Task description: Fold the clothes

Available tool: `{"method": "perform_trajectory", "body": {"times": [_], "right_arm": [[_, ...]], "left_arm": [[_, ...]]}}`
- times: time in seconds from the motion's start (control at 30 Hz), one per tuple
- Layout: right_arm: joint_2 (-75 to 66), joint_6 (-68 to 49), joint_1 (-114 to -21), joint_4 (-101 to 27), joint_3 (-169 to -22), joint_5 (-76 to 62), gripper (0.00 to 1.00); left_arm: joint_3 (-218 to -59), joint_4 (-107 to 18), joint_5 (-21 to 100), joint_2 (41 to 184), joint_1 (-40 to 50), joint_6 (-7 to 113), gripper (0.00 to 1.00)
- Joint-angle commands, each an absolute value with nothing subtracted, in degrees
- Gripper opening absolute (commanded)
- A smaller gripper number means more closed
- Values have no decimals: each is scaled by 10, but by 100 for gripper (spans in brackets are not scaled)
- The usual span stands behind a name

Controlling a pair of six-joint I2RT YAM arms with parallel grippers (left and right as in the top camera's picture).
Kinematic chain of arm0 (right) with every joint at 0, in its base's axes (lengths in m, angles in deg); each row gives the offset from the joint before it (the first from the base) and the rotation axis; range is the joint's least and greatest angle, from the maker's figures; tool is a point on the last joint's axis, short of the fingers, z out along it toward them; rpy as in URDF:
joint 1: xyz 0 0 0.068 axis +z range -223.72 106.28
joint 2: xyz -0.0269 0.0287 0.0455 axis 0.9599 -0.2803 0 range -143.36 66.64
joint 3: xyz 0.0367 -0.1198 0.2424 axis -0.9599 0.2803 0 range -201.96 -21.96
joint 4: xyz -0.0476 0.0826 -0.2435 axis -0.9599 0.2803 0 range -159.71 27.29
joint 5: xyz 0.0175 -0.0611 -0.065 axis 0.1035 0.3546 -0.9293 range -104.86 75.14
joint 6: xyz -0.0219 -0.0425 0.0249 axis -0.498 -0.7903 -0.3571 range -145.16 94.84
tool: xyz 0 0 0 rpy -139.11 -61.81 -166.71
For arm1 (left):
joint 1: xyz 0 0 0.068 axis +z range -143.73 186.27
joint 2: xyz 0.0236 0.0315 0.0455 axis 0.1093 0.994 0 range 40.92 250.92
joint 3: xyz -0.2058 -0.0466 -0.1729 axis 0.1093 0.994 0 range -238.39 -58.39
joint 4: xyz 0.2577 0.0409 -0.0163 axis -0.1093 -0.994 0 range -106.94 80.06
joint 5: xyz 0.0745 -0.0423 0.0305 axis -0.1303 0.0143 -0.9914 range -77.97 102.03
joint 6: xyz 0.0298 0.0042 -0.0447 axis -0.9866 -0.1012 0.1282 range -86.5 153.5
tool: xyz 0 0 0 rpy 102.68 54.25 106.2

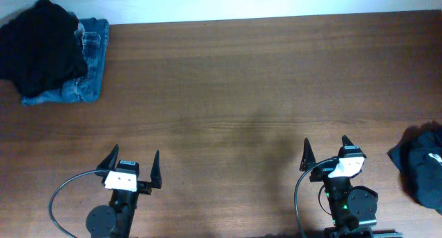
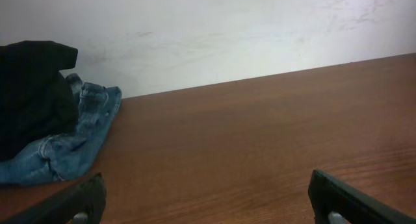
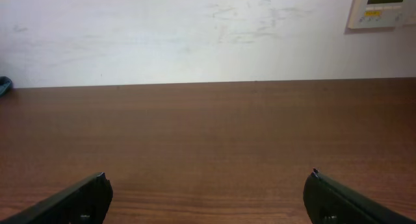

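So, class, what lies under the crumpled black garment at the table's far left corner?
Blue denim jeans show beneath the crumpled black garment, poking out along its right and near edges. Whatever else lies underneath is covered.

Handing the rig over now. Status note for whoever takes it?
Left gripper: open, empty, at the near edge of the table.
Right gripper: open, empty, same edge.
Dark T-shirt: crumpled at the right edge, beside the right arm, untouched.
Black garment lies on the blue jeans, far-left corner.
Done: nothing on the T-shirt.
Left: pick it up, spread it mid-table, fold.
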State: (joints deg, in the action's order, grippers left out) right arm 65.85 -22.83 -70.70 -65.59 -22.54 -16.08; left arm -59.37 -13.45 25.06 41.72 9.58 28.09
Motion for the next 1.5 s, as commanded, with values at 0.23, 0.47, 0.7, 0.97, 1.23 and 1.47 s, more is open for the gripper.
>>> {"method": "perform_trajectory", "body": {"times": [0.23,0.47,0.7,0.97,1.23,1.47], "right_arm": [[664,-232,-711,-652,-223,-168,99],[664,-232,-711,-652,-223,-168,99],[664,-232,-711,-652,-223,-168,99],[664,-232,-711,-652,-223,-168,99],[664,-78,-711,-666,-223,23,99],[663,20,-711,-671,-223,102,99]], "left_arm": [[-590,-135,246,412,93,274,99],[-590,-135,246,412,93,274,99],[-590,-135,246,412,93,274,99],[-590,-135,246,412,93,274,99],[-590,-135,246,412,93,274,99],[-590,-135,246,412,93,274,99]]}}
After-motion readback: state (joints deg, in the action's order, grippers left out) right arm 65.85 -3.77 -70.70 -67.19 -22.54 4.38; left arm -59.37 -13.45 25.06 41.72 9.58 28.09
